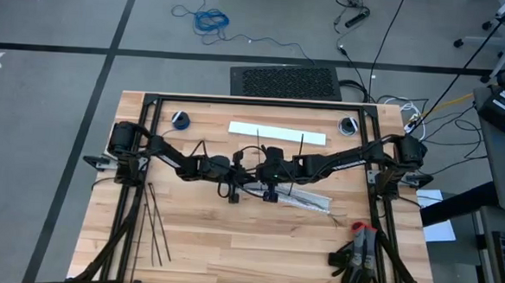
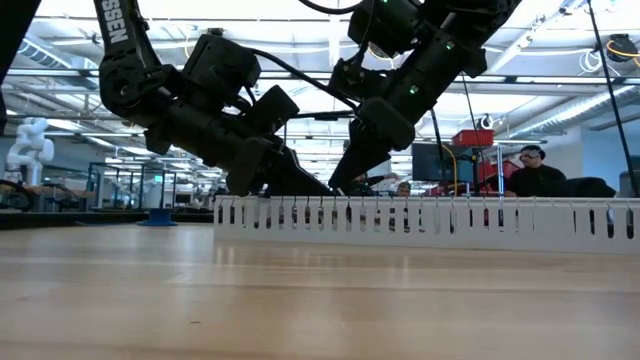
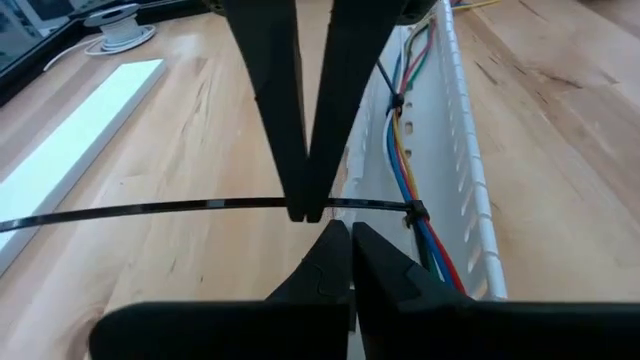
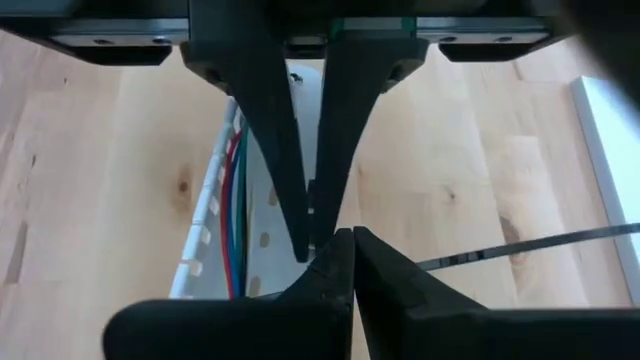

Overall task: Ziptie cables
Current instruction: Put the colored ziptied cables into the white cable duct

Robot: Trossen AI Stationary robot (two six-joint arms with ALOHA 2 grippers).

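A big wooden table (image 1: 229, 253) is seen from above, with both dark arms reaching in over the middle so their grippers meet almost tip to tip. A long white slotted duct (image 1: 306, 201) is laid at a slant just right of center, and a white flat cover strip (image 1: 277, 133) is parked nearer the far edge. In the low view the duct (image 2: 430, 222) is stretched across the tabletop under both arms.

The cables (image 3: 410, 170) are tucked inside the duct, colored wires (blue, yellow, red, green) running along its channel, already cinched by a ziptie (image 3: 150, 211) whose long black tail is stuck out sideways over the wood. That tail is pinched by the right gripper (image 3: 306, 212), fingers pressed together on it. The left gripper (image 3: 350, 232) is closed tight too, its tips parked right up against the same tail, though whether the strip is actually held by it can't be told.

Spare zipties (image 1: 155, 226) are fanned out near the left front edge, well apart from the action. A pair of black gloves (image 1: 357, 258) with some red is dumped at the right front corner.
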